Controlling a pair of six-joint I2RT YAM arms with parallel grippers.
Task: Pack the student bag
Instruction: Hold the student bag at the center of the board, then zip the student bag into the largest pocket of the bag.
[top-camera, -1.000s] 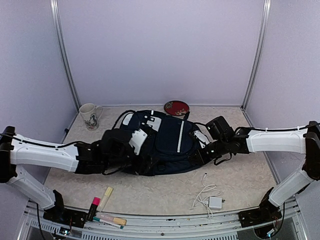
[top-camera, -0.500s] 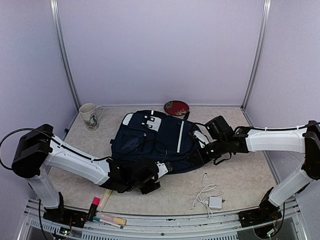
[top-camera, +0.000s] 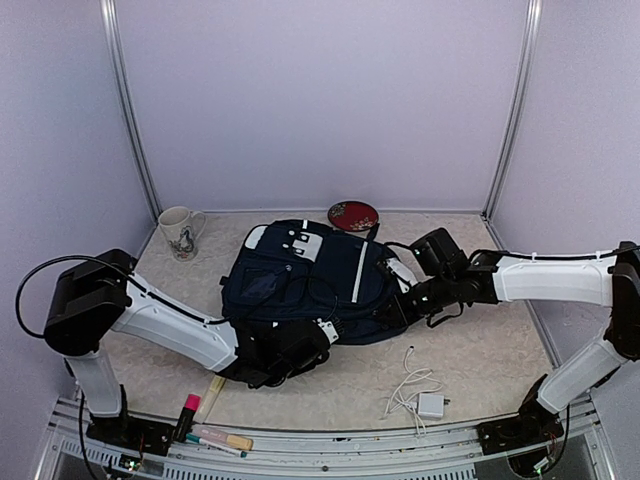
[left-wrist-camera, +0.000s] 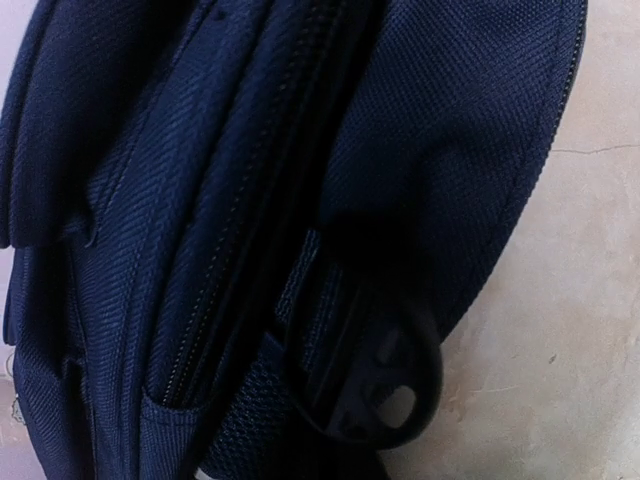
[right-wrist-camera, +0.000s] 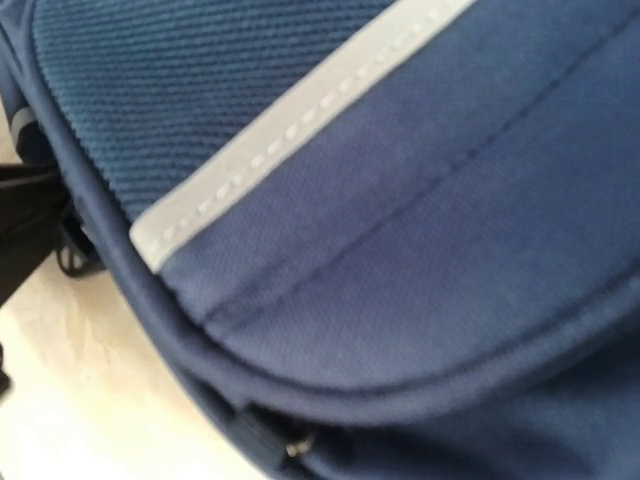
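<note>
**A:** Where does the bag lie from the tools?

**B:** The student bag (top-camera: 300, 285), a large dark navy fabric backpack with a white top patch, lies flat in the middle of the pale mottled table (top-camera: 480, 365). Its long axis runs from the patch at far left to its base at near right. The left tool (top-camera: 322, 338) meets its near edge and the right tool (top-camera: 398, 300) meets its right edge, so both are equally close.

**A:** And the tools and arms?

**B:** Both tools have their jaws together. I cannot tell whether either pinches fabric. The left arm reaches low across the table, its camera facing a dark zipper (left-wrist-camera: 215, 300) and a black plastic buckle (left-wrist-camera: 385, 385). That zipper is probably what the next move depends on. The right arm stretches in level from the right, its camera filled with navy cloth and a thin white stripe (right-wrist-camera: 300, 130).
</note>
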